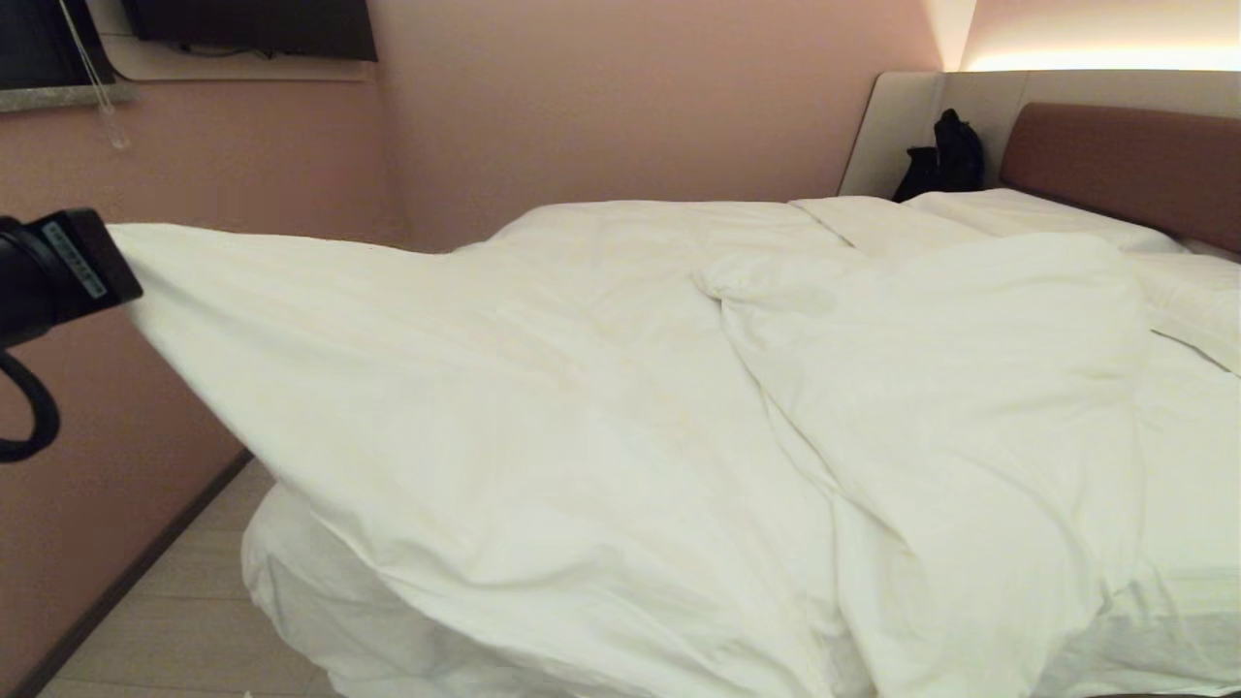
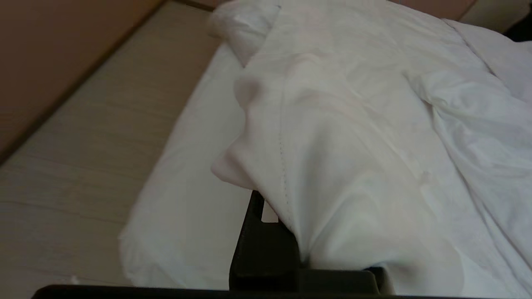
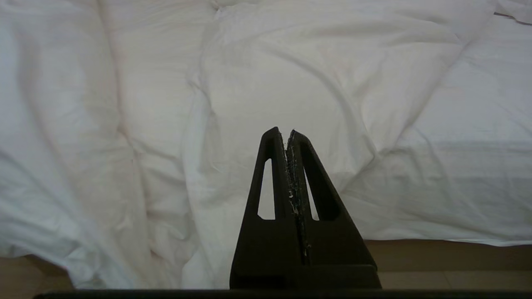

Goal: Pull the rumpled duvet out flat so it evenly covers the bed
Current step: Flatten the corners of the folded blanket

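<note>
Pink walls (image 1: 630,107) closed in the room, w/ a pale wood-look floor (image 1: 184,620) running along the bed's left side and a dark skirting strip at the wall's foot. Bed (image 1: 310,601) filled most of the head view, its white sheet showing at the near left corner; reddish-brown headboard (image 1: 1125,160) sat far right in pale panels, w/ a black bag (image 1: 945,155) beside it. Pillows (image 1: 1028,218) lay flat at the head end. Duvet (image 1: 601,417) covered the mattress but was far from flat: a thick fold ran down the middle, wrinkles everywhere, near edge hanging over the bed's side. Its left corner was lifted off the bed and stretched out to the left, taut, up to the left pincer (image 1: 111,262) at the frame's left edge, well above the floor. Left wrist view showed that pincer (image 2: 291,245) pinching the duvet (image 2: 353,137) corner, cloth bunched over one black finger (image 2: 262,241), seam stitching visible just beside it, bare sheet (image 2: 187,199) below. Right pincer (image 3: 287,137) wasn't in the head view; its own cam showed the fingers pressed together, empty, hanging over the duvet (image 3: 166,104) near the bed edge, floor strip (image 3: 449,261) underneath.
</note>
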`<state>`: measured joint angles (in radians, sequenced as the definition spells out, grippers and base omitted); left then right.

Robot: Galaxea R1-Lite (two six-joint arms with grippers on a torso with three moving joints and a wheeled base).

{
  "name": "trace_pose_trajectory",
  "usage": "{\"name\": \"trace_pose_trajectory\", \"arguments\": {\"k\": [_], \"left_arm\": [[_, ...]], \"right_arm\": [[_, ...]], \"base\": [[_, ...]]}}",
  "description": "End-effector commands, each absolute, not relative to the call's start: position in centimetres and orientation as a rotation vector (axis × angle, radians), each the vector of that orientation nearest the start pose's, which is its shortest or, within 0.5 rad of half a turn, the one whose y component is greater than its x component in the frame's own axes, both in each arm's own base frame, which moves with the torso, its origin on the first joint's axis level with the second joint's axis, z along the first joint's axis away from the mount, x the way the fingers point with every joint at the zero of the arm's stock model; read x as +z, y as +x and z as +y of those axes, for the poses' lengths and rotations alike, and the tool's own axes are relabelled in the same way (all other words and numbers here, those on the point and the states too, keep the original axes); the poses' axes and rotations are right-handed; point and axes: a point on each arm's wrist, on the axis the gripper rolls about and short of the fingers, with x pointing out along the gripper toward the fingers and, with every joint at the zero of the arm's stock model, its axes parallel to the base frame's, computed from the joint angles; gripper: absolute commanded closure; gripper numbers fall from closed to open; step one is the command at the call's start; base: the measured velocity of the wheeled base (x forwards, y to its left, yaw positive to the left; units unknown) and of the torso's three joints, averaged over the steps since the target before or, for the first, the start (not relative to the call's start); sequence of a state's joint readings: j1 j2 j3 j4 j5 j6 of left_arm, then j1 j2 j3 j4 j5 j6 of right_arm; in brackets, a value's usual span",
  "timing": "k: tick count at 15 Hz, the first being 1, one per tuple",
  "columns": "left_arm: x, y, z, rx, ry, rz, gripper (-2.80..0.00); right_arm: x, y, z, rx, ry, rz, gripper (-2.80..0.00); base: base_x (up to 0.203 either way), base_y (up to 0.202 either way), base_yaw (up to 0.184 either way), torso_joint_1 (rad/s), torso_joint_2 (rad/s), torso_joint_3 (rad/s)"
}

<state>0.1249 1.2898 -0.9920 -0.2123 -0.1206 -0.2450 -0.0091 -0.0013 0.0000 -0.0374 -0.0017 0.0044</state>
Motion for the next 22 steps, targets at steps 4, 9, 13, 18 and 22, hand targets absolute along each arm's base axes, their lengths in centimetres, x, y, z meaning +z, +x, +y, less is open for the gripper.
{"name": "trace_pose_trajectory", "arguments": {"k": [4,9,13,18,22], "left_arm": [[30.5,15.6,3.1,0.105,-0.234,0.097,0.00],[30.2,12.5,4.3,0.249,-0.225,0.135,0.00],[29.2,11.6,4.9,0.355,-0.235,0.182,0.00],[29.2,11.1,5.7,0.463,-0.196,0.177,0.00],[29.2,11.0,5.9,0.571,-0.182,0.176,0.00]], "right_arm": [[7.9,-2.3,0.0,-0.011,0.004,-0.038,0.00],[7.9,-2.3,0.0,-0.011,0.004,-0.038,0.00],[7.9,-2.3,0.0,-0.011,0.004,-0.038,0.00],[7.9,-2.3,0.0,-0.011,0.004,-0.038,0.00],[7.9,-2.3,0.0,-0.012,0.004,-0.038,0.00]], "base": [[0.000,0.000,0.000,0.000,0.00,0.000],[0.000,0.000,0.000,0.000,0.00,0.000],[0.000,0.000,0.000,0.000,0.00,0.000],[0.000,0.000,0.000,0.000,0.00,0.000],[0.000,0.000,0.000,0.000,0.00,0.000]]}}
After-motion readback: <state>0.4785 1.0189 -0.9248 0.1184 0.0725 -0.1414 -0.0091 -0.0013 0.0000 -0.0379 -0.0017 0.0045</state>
